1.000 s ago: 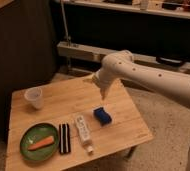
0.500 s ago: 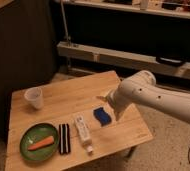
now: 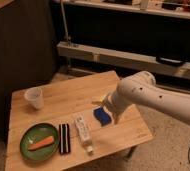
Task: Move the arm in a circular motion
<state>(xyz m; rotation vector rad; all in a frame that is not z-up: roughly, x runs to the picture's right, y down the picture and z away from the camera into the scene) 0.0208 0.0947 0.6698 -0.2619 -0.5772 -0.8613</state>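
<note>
The arm (image 3: 153, 97) is glossy white with thick rounded segments. It reaches in from the right edge and bends over the right part of the wooden table (image 3: 68, 107). Its beige gripper (image 3: 104, 106) hangs at the arm's end, well above and behind a blue sponge (image 3: 102, 117) on the table. The gripper holds nothing that I can see.
On the table are a white cup (image 3: 34, 97) at the back left, a green plate (image 3: 30, 149) with a carrot (image 3: 42, 142) at the front left, a black bar (image 3: 64, 138) and a white tube (image 3: 83, 133). A metal shelf rail (image 3: 128, 59) runs behind the table.
The arm has swung from the table's back edge toward the front right, and the gripper is now high over the blue sponge. The things on the table have not moved.
</note>
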